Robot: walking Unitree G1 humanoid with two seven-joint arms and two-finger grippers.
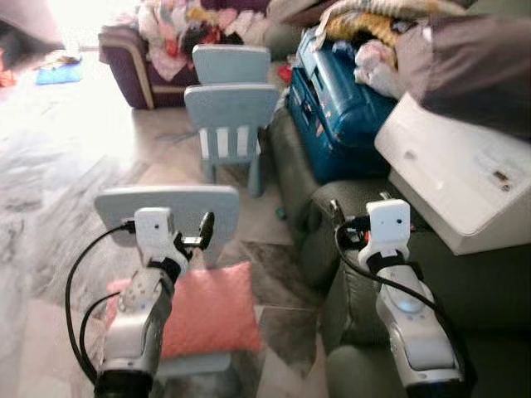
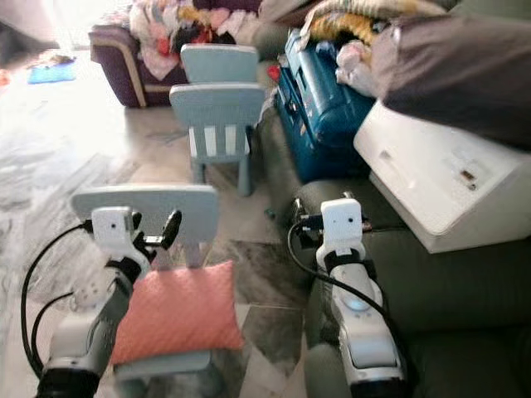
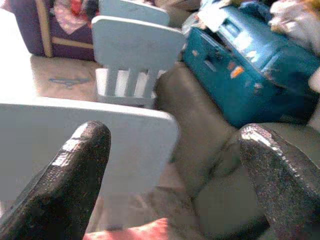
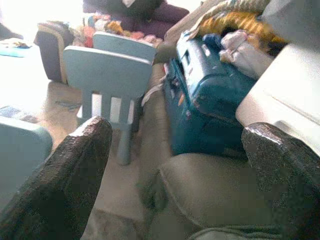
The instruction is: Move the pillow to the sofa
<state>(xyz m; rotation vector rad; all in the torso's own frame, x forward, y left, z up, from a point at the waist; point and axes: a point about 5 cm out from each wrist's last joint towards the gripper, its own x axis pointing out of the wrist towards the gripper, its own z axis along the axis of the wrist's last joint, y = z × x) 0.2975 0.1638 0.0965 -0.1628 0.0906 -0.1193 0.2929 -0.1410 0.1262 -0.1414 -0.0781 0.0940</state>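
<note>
A salmon-pink pillow (image 1: 211,319) lies on the seat of a small light-blue chair (image 1: 166,203) close in front of me. My left gripper (image 1: 189,236) hovers well above the pillow, in front of the chair's backrest, open with nothing between its fingers (image 3: 75,170); a sliver of the pillow (image 3: 135,232) shows below them. To the right is the olive-green sofa (image 1: 481,290). My right gripper (image 4: 180,185) is raised over the sofa's near arm, open and empty.
A white box (image 1: 456,174) and a blue suitcase (image 1: 340,99) piled with clothes take up the sofa's far part. Two more light-blue chairs (image 1: 232,116) stand ahead on the marble floor. A purple couch (image 1: 133,62) heaped with laundry is at the back.
</note>
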